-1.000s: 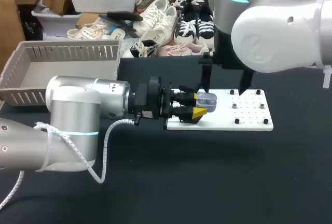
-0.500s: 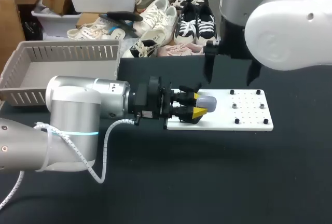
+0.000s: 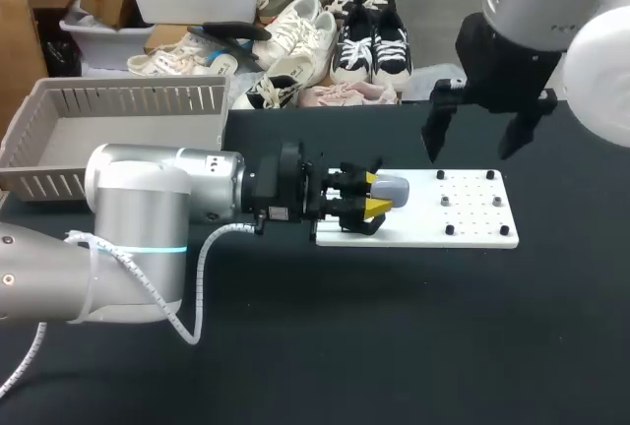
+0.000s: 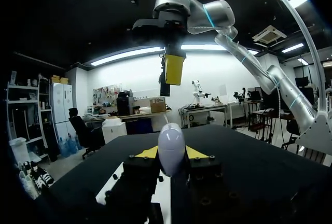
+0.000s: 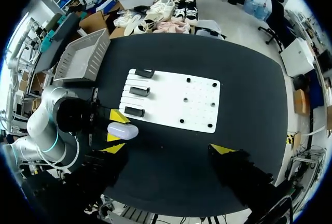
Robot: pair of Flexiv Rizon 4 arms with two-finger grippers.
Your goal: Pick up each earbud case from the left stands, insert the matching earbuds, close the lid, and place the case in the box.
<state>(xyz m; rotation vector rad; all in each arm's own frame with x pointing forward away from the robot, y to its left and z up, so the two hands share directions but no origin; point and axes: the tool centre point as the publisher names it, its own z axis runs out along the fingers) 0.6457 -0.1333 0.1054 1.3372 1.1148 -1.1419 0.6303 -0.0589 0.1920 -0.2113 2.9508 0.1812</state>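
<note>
Our left gripper point(image 3: 379, 199): 2 yellow tips clamped on rounded pale-grey closed earbud case point(image 3: 392, 189), 1 tip each side. Case held just above left end of white perforated mounting plate point(image 3: 477, 220), near 3 black stands point(image 5: 139, 91). Our right gripper point(image 3: 472, 150): fingers spread wide, nothing between, raised over plate's far edge. Grey slatted plastic box point(image 3: 128, 100) at table's back left, well apart from case.
</note>
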